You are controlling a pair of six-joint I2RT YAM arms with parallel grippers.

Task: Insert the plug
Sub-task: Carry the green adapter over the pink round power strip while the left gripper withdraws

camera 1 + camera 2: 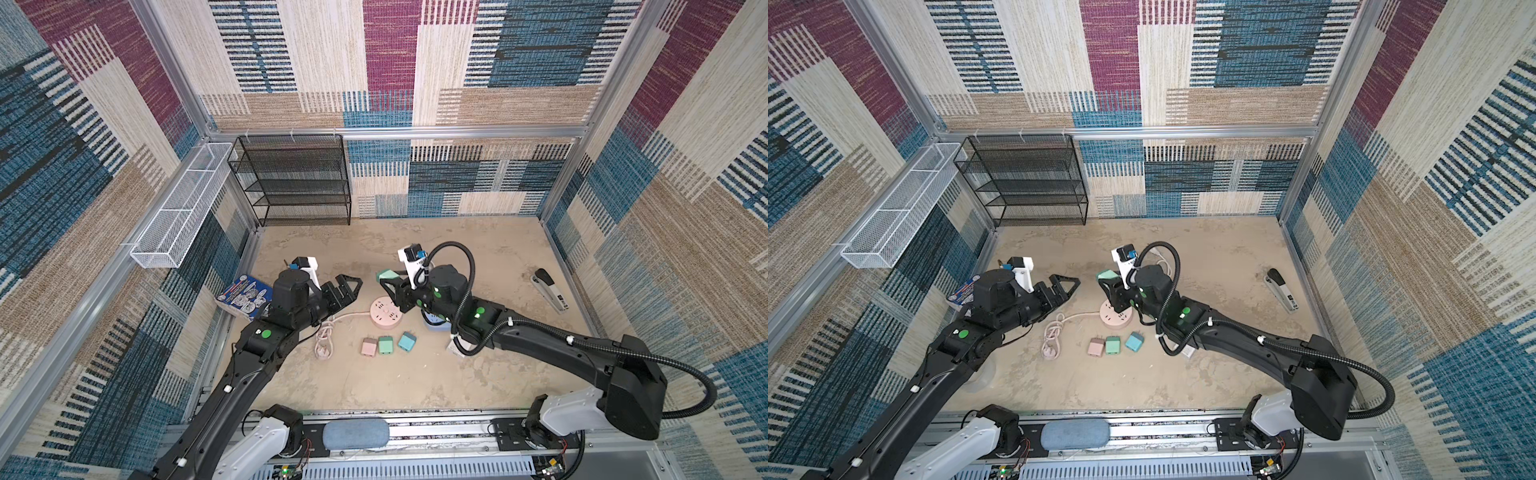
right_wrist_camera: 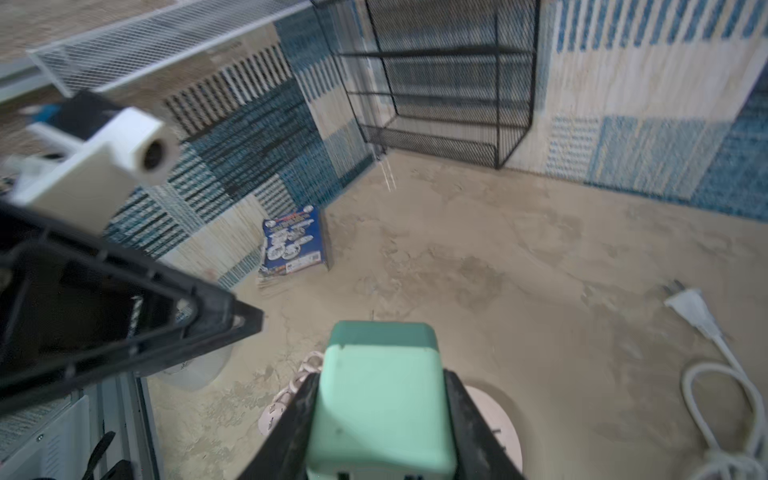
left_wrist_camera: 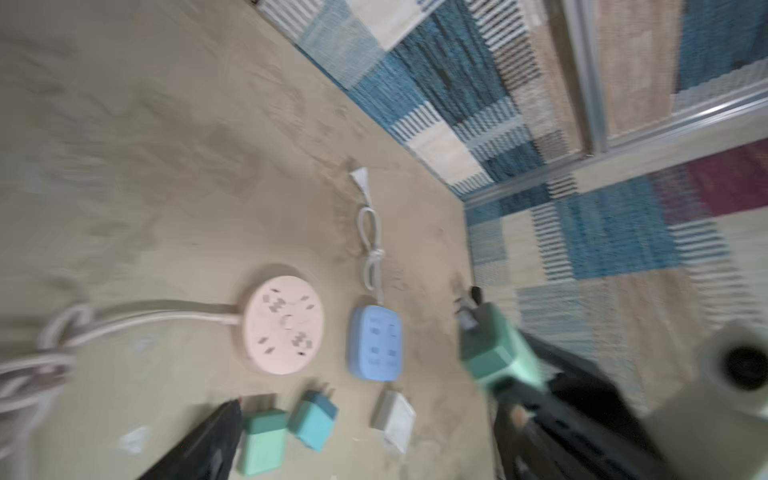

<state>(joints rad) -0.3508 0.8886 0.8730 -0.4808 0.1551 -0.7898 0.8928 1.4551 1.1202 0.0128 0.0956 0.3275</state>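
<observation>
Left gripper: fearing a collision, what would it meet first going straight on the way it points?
Probably the green plug held in the right gripper, directly ahead of the left gripper in both top views; their heights are hard to compare.

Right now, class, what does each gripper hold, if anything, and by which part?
Right gripper clamps the mint-green plug by its opposite sides; left gripper holds nothing.

Mint-green cube plug, pinched in right gripper, raised off surface, prongs fwd. Pink round socket strip flat nr surface ctr, cord trailing left.
</observation>
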